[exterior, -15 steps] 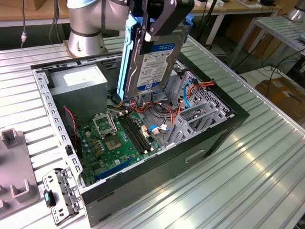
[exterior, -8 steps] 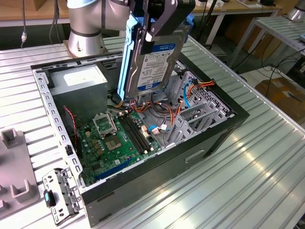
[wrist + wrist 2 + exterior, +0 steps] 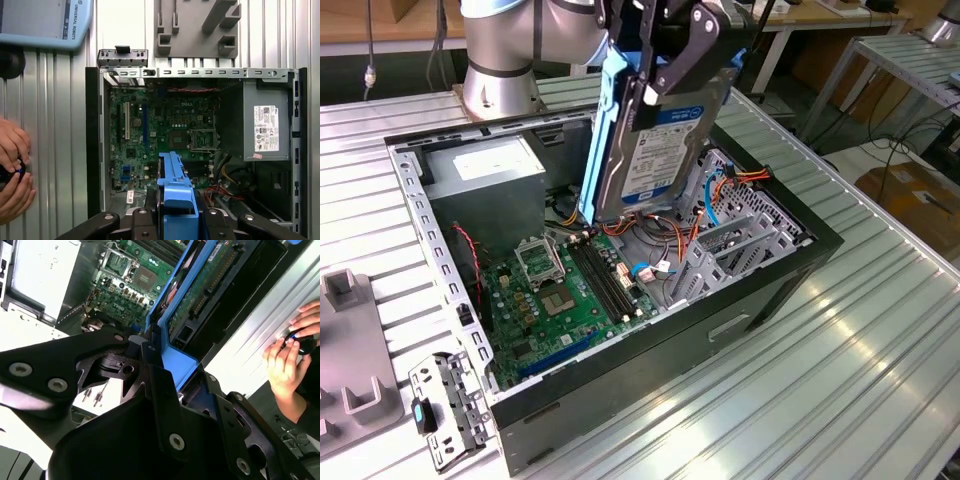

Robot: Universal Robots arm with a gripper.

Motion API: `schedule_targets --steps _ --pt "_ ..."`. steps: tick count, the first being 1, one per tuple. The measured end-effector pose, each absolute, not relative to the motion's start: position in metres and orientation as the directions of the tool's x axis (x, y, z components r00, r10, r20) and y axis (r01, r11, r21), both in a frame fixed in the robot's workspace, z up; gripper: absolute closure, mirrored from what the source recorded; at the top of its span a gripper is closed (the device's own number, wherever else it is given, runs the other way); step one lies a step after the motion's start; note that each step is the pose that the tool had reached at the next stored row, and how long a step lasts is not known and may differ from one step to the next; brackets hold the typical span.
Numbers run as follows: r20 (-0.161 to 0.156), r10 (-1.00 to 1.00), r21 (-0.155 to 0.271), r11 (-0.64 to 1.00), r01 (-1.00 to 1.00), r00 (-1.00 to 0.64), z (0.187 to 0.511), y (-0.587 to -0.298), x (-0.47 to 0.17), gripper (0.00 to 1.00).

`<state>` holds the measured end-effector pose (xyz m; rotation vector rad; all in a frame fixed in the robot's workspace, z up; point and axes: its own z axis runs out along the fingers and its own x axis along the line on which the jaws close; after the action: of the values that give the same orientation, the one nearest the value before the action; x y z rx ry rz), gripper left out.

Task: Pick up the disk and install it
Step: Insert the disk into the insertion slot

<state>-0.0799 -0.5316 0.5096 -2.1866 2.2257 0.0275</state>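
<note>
Silver arm, pale blue joint cap; black pincer, silver screws

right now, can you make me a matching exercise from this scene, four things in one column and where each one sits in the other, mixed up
Things:
1. the disk
2. power supply
3. motherboard
4. person's hands

Places:
A. flat on the floor of the open case
B. on the ribbed table, outside the case
C. clamped on edge in the fingers, above the case
D. boxed into a corner of the case

Pairs: 1-C, 2-D, 3-A, 4-B
</note>
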Motion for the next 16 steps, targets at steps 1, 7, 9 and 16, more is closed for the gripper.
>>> schedule_targets --steps 1,7,9,16 --pt "-0.027 -0.999 -0.003 0.018 -1.0 -0.018 0.509 -0.533 -0.078 0.63" --pt "-0.018 -1.0 -0.003 0.018 -1.0 -0.018 0.506 -0.535 -0.061 0.63" --pt "-0.015 -1.0 -0.003 0.018 -1.0 -0.018 0.506 -0.535 -0.056 0.63" --pt "-0.014 -1.0 -0.003 0.018 -1.0 -0.018 0.505 -0.535 -0.051 0.63"
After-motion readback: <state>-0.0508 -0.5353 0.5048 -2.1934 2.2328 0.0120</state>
